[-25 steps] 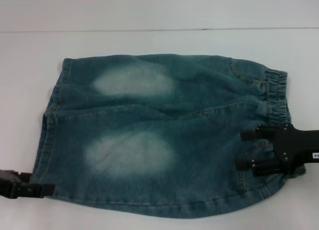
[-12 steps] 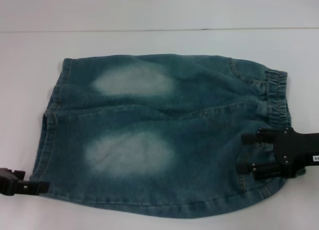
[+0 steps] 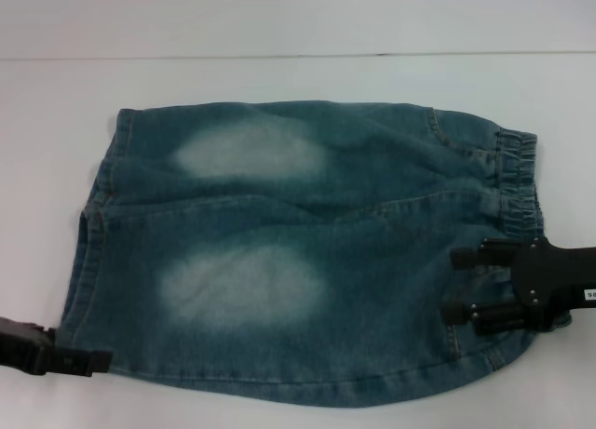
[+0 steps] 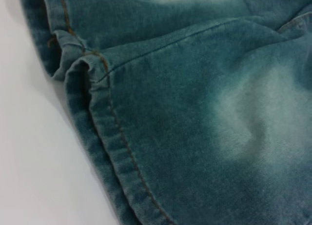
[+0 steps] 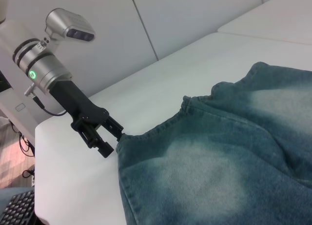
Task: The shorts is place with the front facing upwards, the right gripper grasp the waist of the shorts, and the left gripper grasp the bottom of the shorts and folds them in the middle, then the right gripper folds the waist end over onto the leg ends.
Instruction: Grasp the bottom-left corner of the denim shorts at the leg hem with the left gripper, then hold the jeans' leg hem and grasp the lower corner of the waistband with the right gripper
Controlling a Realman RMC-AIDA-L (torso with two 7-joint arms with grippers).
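Both grippers are at the shorts (image 3: 298, 252) on the white table (image 3: 279, 75). The left gripper (image 3: 79, 359) has slid inward to the leg hem (image 3: 79, 280), jaws parted. The right gripper (image 3: 466, 287) stays spread over the waistband (image 3: 517, 187), nothing pinched yet.

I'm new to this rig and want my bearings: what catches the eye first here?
The denim shorts lie flat across the white table, with two pale faded patches on the legs. The right pincer sits open over the puckered waist of the shorts, near its front corner. The left pincer is at the bottom of the shorts, at the hem's near corner.
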